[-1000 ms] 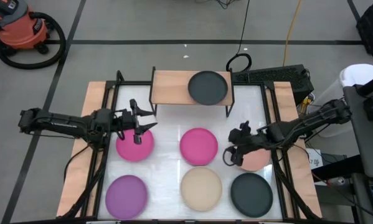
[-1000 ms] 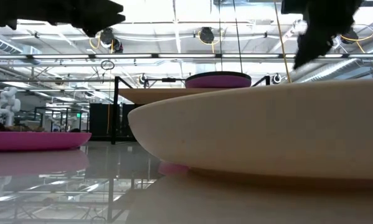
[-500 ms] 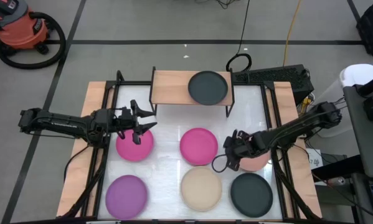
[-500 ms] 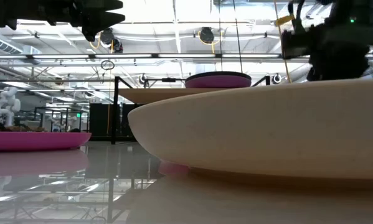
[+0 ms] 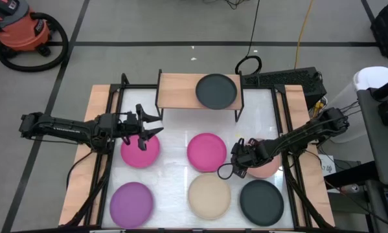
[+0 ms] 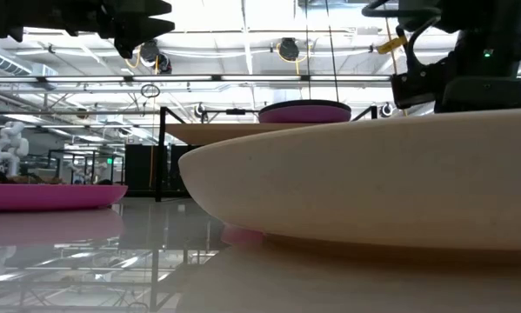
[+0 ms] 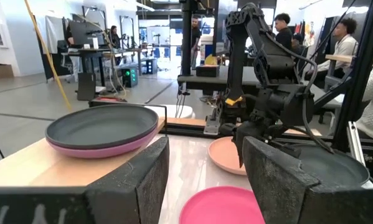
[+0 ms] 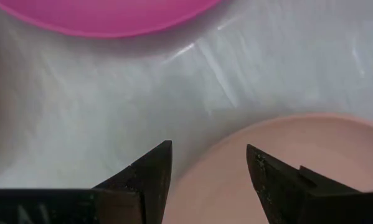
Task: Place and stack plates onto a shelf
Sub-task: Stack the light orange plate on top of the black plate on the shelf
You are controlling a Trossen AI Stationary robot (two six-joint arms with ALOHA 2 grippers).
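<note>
on the white table (image 5: 174,139), right gripper (image 8: 208,165) gapes empty over the salmon plate's (image 8: 286,168) rim.

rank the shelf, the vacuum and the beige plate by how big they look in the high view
1. shelf, the widest, about two plates across.
2. orange vacuum at the top left corner, partly cut off by the picture's edge, so its full size is unsure.
3. beige plate, the smallest.
</note>
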